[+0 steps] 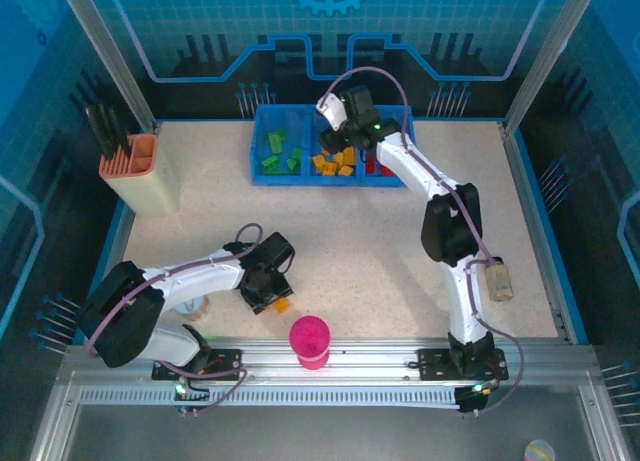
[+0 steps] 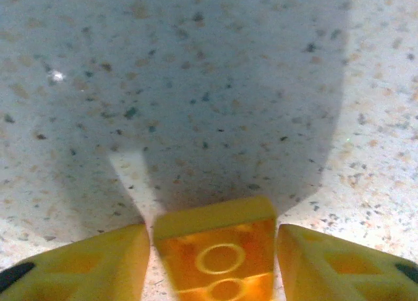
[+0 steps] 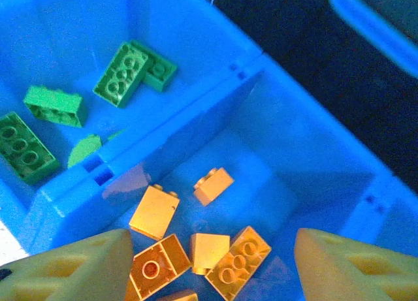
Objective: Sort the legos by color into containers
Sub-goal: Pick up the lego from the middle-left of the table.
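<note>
- Here, seen from above, a long blue tray sits at the far middle of a speckled table, split into 3 square compartments.
- The left compartment holds green legos, the middle one orange-yellow legos, and the right one red legos, partly hidden by the right arm.
- The right gripper hangs over the tray, above the middle compartment.
- In the right wrist view, the right gripper has its 2 yellow fingers spread wide with nothing held between them.
- Below it lie several orange-yellow bricks; beyond a blue divider lie several green bricks.
- The left gripper is low over the near part of the table, close to a bright pink cup.
- In the left wrist view, 1 orange-yellow brick sits between the left gripper's fingers, hollow underside facing the camera.
- Those fingers are drawn in narrow, just beside the brick's 2 sides; a thin slit shows on the left side, so I cannot tell whether they press on it.
- A peach tool holder stands at the far left of the table.
</note>
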### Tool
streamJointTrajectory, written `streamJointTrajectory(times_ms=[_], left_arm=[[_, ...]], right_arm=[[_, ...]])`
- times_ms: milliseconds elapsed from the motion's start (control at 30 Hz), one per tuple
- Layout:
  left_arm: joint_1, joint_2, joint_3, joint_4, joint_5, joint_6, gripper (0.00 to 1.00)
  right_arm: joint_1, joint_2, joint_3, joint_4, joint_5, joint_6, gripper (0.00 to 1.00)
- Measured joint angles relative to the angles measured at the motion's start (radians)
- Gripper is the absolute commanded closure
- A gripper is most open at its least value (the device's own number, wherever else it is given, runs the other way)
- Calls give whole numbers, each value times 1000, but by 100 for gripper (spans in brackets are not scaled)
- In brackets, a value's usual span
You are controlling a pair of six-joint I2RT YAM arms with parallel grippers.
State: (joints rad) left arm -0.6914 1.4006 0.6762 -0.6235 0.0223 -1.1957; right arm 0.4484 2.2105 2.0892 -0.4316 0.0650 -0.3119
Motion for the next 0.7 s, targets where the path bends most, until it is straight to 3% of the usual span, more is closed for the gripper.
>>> streamJointTrajectory(times_ms=[200,367,700], left_arm=[[0,11,10,-25,-4,3,73],[6,42,55,-39,-11,51,77],[166,141,548,-12,-114,338,78]], right_arm=[[-3,-123,-119,36,18,4,31],[-21,-214,-243,35,43,27,31],[-51,-584,-651,37,77,123,30]])
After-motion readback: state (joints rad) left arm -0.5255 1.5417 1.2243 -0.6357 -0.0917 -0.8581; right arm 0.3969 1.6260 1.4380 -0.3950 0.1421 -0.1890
